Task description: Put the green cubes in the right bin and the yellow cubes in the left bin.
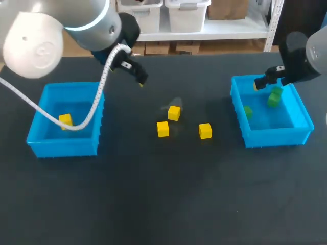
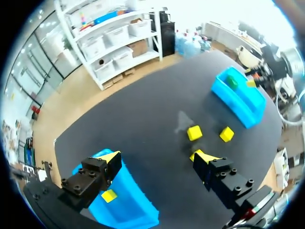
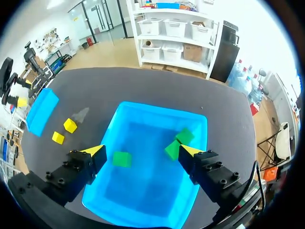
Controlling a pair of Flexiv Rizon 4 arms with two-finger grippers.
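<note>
On the dark table (image 1: 153, 204), three yellow cubes (image 1: 173, 113) are scattered left of the right bin (image 1: 276, 137). Green cubes (image 3: 122, 159) lie inside it, under the wide-spread, empty right gripper (image 3: 141, 151). Well apart from that bin, the left gripper (image 2: 157, 157) is held wide and empty.

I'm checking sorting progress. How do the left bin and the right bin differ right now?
Contents: the left bin holds one yellow cube; the right bin holds three green cubes.
Gripper: the right gripper hangs open over the right bin; the left gripper, also open, is beside the left bin, not over it.
Both bins are blue, open-topped and alike in shape.
</note>
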